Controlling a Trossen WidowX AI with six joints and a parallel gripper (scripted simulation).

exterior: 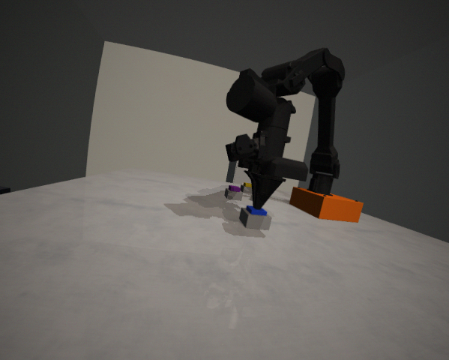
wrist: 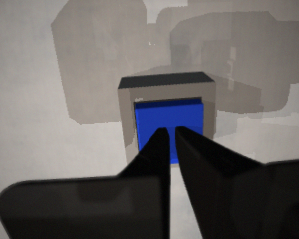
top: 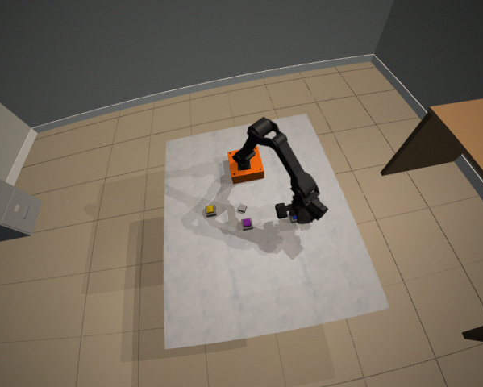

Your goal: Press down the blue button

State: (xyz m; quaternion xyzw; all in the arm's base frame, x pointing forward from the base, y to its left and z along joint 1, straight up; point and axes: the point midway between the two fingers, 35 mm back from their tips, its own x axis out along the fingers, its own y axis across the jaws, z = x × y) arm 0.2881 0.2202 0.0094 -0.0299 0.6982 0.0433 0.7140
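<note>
From the top, the black arm (top: 293,166) bends from its orange base (top: 254,172) toward 4 o'clock, covering most of the blue button (top: 293,218); the purple button (top: 246,223) and yellow button (top: 210,209) lie at 9 o'clock of it.

From the exterior, the gripper (exterior: 258,205) points straight down, its tip on the blue button (exterior: 257,211), which sits on the pale surface (exterior: 139,271).

From the wrist, the jaws are pressed together, pinching nothing, tips over the blue button (wrist: 189,117) at 12 o'clock.
</note>
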